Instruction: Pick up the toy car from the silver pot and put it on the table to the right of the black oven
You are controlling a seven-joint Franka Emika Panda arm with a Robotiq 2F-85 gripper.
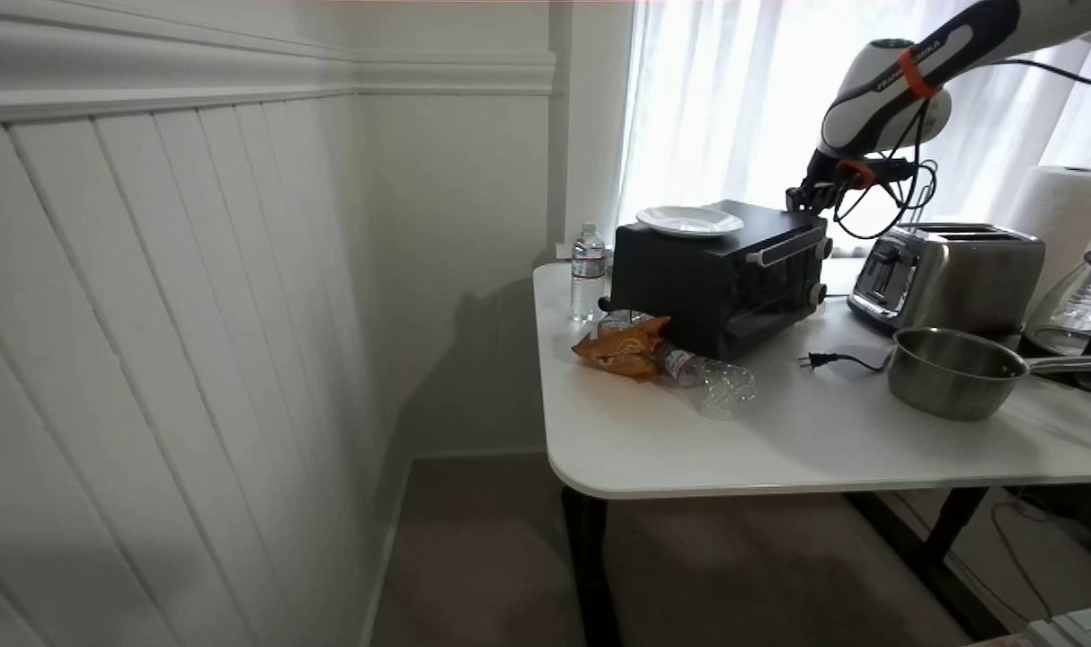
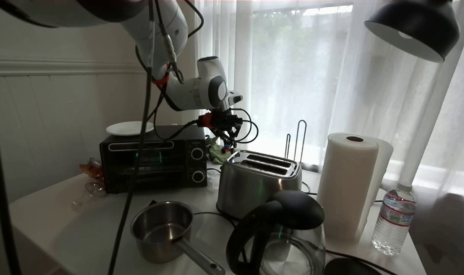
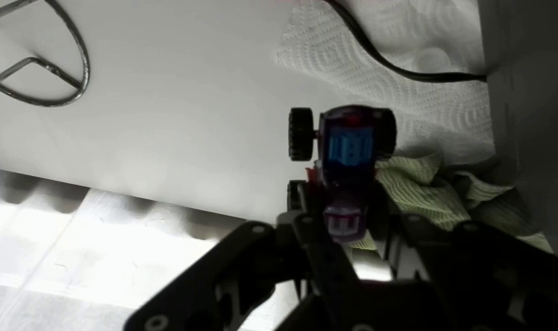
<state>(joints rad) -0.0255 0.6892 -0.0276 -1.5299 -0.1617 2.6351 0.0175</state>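
Toy car (image 3: 350, 146) lengthwise between fingertips (image 3: 307, 224)

Toy car (image 3: 347, 172) is dk purple w/ blue panel (image 3: 351, 146), some red, blk wheels (image 3: 300, 134). Pot (image 1: 941, 386) is silver-grey; oven (image 1: 676, 288) blk w/ silver-ringed knobs (image 2: 197, 154); table (image 1: 806, 454) plain wht. Toaster (image 1: 977, 279): silver & blk. Plate (image 1: 689, 221): wht. Cloth (image 3: 419, 200): lt green, fine ribs. Paper towel (image 3: 325, 53): wht, nested-diamond patt. Wrapper (image 1: 625, 355): orange w/ paler print. Arm (image 1: 977, 40): wht & blk, orange-red bands (image 1: 916, 72).
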